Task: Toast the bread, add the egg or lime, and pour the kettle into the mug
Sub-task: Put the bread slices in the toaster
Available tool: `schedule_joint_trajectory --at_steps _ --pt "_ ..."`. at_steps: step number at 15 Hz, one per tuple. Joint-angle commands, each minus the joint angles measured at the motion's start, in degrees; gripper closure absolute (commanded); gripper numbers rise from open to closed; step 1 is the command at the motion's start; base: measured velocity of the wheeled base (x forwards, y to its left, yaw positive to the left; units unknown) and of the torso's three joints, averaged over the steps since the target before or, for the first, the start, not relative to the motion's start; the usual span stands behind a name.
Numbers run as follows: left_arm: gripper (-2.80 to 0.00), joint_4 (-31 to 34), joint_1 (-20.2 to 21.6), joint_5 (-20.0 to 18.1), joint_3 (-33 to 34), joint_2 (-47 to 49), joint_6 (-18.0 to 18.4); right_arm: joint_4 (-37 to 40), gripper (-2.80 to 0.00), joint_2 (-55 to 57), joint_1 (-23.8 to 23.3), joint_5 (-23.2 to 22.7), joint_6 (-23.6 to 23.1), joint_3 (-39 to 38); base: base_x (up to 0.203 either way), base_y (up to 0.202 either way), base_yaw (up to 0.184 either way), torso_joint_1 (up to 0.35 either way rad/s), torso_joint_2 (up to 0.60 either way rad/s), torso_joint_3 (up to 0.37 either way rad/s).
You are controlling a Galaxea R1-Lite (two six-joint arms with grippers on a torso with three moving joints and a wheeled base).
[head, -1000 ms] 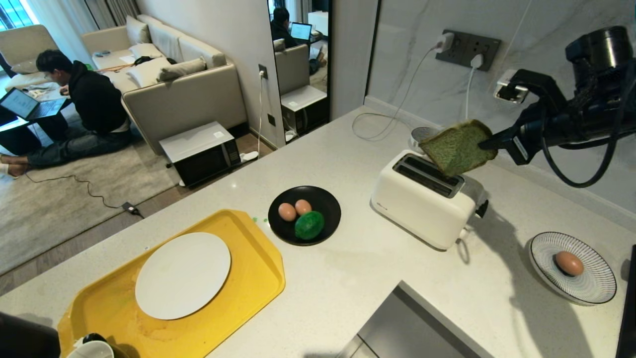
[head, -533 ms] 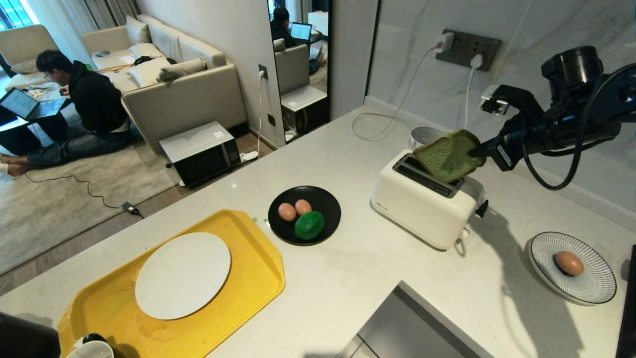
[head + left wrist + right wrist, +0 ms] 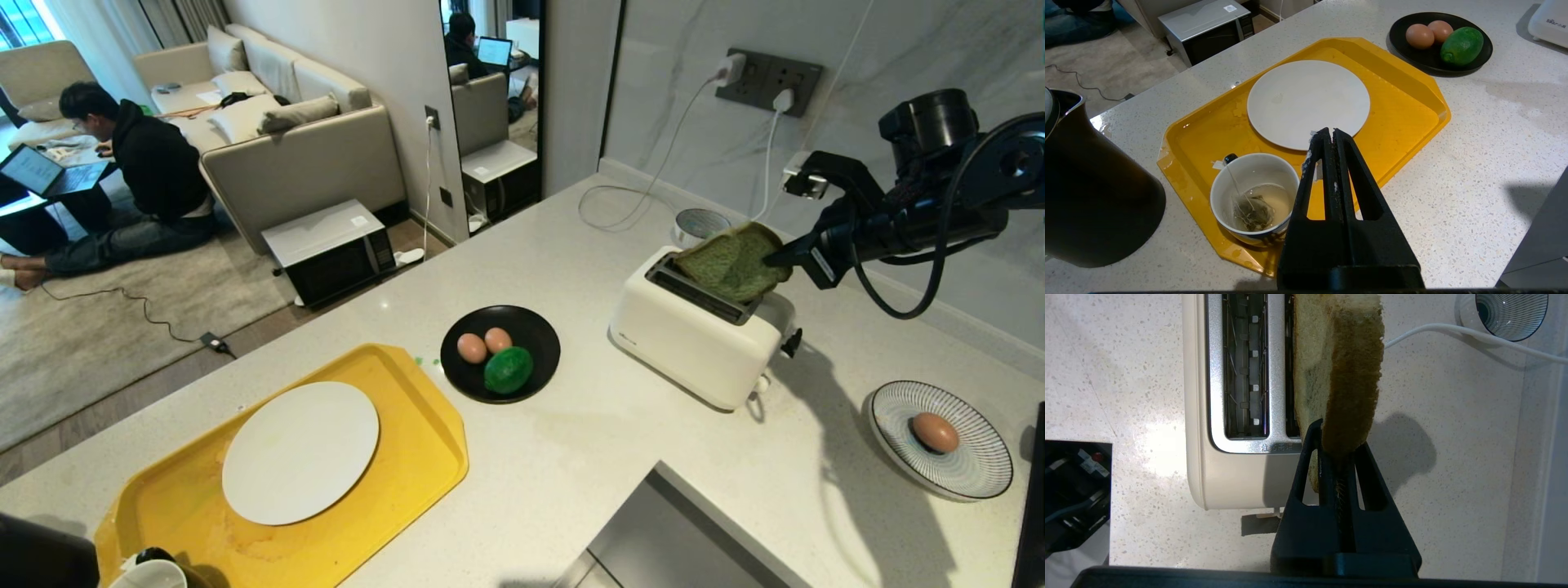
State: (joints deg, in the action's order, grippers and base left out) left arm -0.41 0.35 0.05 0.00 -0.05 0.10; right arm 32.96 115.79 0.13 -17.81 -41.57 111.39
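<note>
My right gripper [image 3: 775, 260] is shut on one corner of the green bread [image 3: 729, 263], brown crust upward. The slice hangs tilted over the white toaster [image 3: 694, 331], its lower edge at the far slot. From the right wrist, the bread [image 3: 1345, 367] covers that slot while the other slot stands empty. Two eggs [image 3: 472, 348] and the lime [image 3: 508, 369] lie on a black plate [image 3: 539, 327]; another egg [image 3: 935, 432] rests on a striped plate. My left gripper [image 3: 1329, 131] is shut and empty above the tray, near the mug [image 3: 1255, 196] holding a teabag. The black kettle [image 3: 1090, 192] stands beside the tray.
A yellow tray [image 3: 408, 457] carries a white plate [image 3: 300, 452]. A striped bowl [image 3: 700, 222] and white cables lie behind the toaster, below the wall sockets. A grey panel [image 3: 678, 531] sits at the counter's near edge. A person sits on the floor far left.
My right gripper has come down and to the left with the bread. The slice now leans flatter, its lower edge at the toaster's far slot. The left arm has not moved.
</note>
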Motion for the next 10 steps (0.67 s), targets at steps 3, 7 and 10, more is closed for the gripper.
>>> schedule_joint_trajectory --at_steps 3,7,10 --pt "0.0 -0.02 0.0 0.04 0.0 -0.04 -0.01 0.17 -2.8 -0.21 0.44 -0.12 -0.27 -0.34 0.0 0.0 0.0 0.0 0.0 0.0" --pt "0.0 -0.02 0.0 0.04 0.0 -0.01 0.0 0.26 -2.8 -0.3 0.92 -0.12 -0.21 -0.82 0.0 0.0 0.0 0.0 0.0 0.0" --pt "0.0 -0.02 0.0 0.04 0.0 -0.02 -0.01 0.38 -2.8 -2.41 0.71 -0.42 0.32 -2.67 0.0 0.0 0.0 0.0 0.0 0.0"
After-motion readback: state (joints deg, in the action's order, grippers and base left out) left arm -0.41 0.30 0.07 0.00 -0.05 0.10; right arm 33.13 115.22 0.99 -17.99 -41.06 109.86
